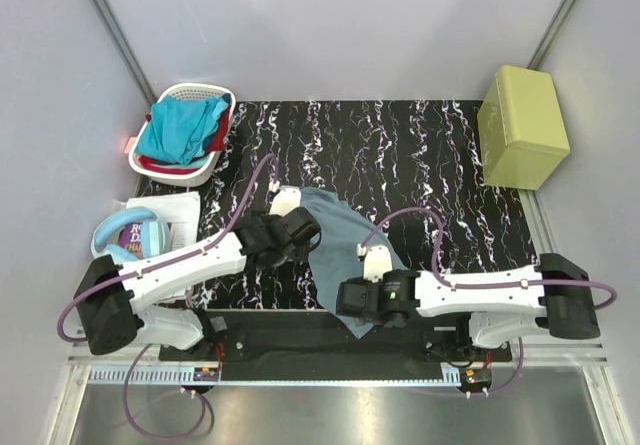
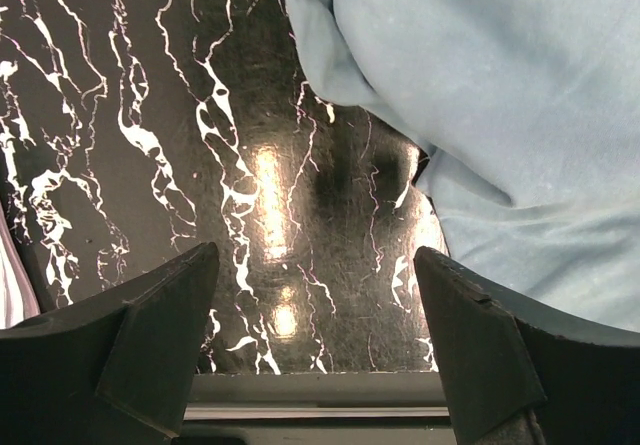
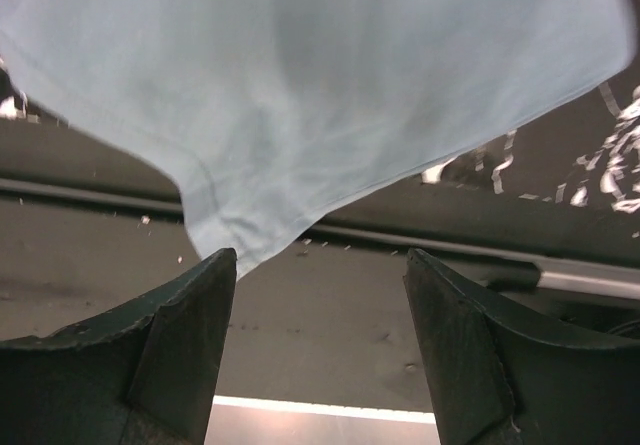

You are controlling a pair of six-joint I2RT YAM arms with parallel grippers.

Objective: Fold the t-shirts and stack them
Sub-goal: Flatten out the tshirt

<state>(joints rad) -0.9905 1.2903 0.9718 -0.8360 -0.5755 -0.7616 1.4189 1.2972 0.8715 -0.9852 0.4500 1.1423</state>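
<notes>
Though the left claw (image 1: 305, 228) and right claw (image 1: 348, 298) flank the grey-blue t-shirt (image 1: 335, 230) from overhead, neither grips it. Left wrist: jaws agape, cloth ahead-right, so closing pinches empty air. Right wrist: jaws agape, and the overhanging hem corner just ahead might slide off.

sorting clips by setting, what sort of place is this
Probably a robotics lab cell staged for laundry folding, not a home: bare grey panel walls around a black marbled table, a left arm and right arm bolted at its near edge, and a white laundry basket holding a turquoise t-shirt.
</notes>
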